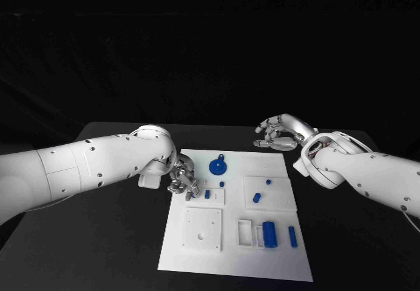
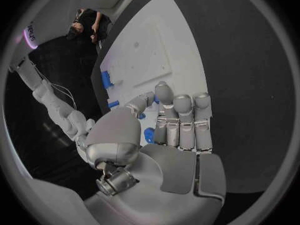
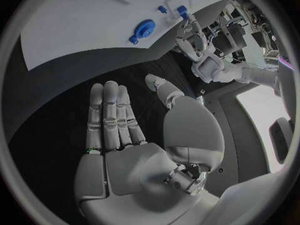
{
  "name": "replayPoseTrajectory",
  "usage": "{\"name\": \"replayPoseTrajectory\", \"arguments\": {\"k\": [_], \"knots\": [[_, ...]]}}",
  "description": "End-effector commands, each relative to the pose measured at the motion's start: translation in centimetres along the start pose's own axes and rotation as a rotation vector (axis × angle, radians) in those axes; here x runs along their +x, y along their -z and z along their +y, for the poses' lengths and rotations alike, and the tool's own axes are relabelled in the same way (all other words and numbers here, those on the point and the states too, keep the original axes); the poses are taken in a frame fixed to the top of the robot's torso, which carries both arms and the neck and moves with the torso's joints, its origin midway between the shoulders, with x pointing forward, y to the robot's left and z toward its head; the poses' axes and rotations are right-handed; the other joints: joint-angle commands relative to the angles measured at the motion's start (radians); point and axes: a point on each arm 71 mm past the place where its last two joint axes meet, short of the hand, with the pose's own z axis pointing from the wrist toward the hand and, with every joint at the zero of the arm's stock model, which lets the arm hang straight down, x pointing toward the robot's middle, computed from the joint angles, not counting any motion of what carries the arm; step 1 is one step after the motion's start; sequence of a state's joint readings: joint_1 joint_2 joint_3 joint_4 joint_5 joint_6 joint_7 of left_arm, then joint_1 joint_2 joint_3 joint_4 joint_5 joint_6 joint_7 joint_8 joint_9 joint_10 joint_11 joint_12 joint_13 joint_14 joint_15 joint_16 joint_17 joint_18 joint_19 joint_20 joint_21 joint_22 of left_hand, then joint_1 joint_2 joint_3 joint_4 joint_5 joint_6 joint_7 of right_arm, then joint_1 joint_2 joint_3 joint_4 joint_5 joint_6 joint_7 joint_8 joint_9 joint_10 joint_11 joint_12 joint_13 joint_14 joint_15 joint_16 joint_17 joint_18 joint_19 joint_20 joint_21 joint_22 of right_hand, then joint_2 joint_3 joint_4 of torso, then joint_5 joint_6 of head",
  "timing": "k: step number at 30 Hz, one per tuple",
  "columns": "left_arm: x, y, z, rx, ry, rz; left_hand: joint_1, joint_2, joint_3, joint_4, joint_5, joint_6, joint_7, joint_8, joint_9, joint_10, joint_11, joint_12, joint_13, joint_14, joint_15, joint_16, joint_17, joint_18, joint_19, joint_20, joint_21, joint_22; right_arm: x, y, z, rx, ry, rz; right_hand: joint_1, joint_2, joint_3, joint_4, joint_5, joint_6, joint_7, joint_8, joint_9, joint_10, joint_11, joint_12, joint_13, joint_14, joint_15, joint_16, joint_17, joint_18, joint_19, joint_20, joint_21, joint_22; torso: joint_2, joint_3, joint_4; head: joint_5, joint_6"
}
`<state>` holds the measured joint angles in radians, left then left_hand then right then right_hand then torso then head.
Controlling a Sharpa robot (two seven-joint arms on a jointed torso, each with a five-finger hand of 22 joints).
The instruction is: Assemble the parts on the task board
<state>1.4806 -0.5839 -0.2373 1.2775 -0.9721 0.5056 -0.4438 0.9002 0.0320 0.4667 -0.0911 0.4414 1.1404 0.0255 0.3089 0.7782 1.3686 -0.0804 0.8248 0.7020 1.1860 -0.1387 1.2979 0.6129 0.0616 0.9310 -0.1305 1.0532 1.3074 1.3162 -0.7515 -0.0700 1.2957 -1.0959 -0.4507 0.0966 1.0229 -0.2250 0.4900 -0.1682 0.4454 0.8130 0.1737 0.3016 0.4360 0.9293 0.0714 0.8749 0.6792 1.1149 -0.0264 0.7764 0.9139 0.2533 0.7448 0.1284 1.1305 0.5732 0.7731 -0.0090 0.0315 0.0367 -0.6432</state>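
Lying lengthwise, blue peg [image 1: 292, 236], task board [image 1: 201, 257]

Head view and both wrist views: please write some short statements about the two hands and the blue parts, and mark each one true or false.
1. The left hand is over the left edge of the task board. True.
2. The right hand holds a blue part. False: it is open, holds nothing, and is over the black table beyond the board's far edge.
3. A round blue part lies on the far part of the board. True.
4. All blue parts lie on the black table, off the board. False: those seen lie on the board, such as the long blue pieces near its near right corner.
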Motion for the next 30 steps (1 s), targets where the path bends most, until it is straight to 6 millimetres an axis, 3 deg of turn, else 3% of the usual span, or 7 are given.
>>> {"name": "replayPoseTrajectory", "arguments": {"k": [1,30], "knots": [[0.1,0.1,-0.4,0.024,-0.002,0.026,0.002,0.005,0.185,-0.192,0.004,0.003,-0.002,0.004,0.001,-0.001,-0.007,0.006,0.001,0.002,-0.007,0.004,0.001,-0.007,0.003,-0.107,0.006,0.021,0.1,0.0,0.1,-0.011,0.000,0.013,-0.010,-0.002,-0.006,0.001,0.004,0.001,0.007,0.003,-0.001,-0.009,0.001,0.004,-0.001,0.006,0.001,-0.006,0.001,0.009,0.003,0.007,-0.003,0.001,0.000,-0.0006,-0.0005,0.000,0.000],[-1.0,-0.7,-0.7,-0.012,0.004,0.009,0.000,0.009,0.186,-0.187,-0.007,-0.002,-0.001,0.001,0.008,-0.004,-0.006,0.007,0.000,0.000,-0.009,0.005,0.000,-0.006,0.003,-0.106,0.010,0.020,0.2,0.0,0.2,-0.013,-0.002,0.016,-0.010,-0.002,-0.007,0.002,0.004,0.001,0.007,0.004,-0.001,-0.009,0.001,0.006,-0.003,0.006,0.001,-0.007,0.002,0.009,0.003,0.008,-0.004,0.002,0.000,-0.0001,-0.0007,0.001,-0.001]]}}
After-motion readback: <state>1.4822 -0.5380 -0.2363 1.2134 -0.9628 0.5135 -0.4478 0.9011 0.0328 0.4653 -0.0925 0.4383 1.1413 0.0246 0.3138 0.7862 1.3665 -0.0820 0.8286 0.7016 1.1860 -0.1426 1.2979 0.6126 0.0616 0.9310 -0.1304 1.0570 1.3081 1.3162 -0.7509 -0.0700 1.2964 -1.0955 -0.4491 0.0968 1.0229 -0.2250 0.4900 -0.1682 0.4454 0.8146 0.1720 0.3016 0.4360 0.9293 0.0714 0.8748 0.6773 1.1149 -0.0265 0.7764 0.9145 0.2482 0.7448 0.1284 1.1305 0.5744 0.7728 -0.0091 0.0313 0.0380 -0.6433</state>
